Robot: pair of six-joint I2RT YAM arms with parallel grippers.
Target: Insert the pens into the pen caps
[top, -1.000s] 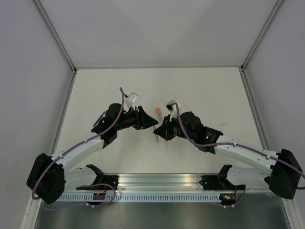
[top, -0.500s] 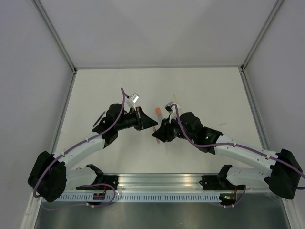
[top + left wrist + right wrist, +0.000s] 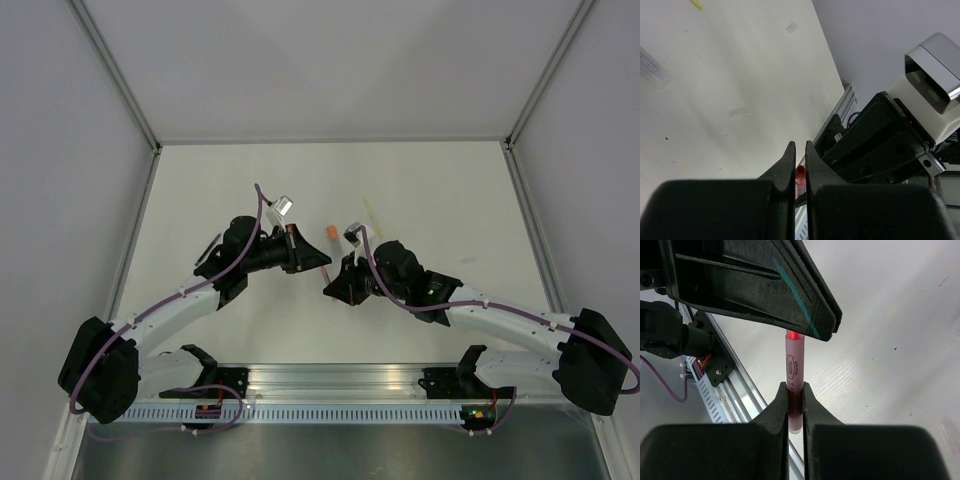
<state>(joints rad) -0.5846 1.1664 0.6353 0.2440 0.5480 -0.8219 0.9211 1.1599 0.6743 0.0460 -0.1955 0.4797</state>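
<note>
- Pink pen point(image 3: 794, 371), translucent with a printed label, is held between both my grippers over the middle of the desk point(image 3: 440, 200).
- My right gripper point(image 3: 794, 388) is narrow, its fingers clamped on the barrel.
- My left gripper point(image 3: 800, 146) is pinched almost closed on the pen's red end point(image 3: 800, 173). I cannot tell whether that piece is a cap or the tip.
- An orange cap point(image 3: 331, 232) lies on the desk just beyond the two grippers, apart from them.
- A pale yellow pen point(image 3: 370, 208) lies farther back, to the right of the orange cap.
</note>
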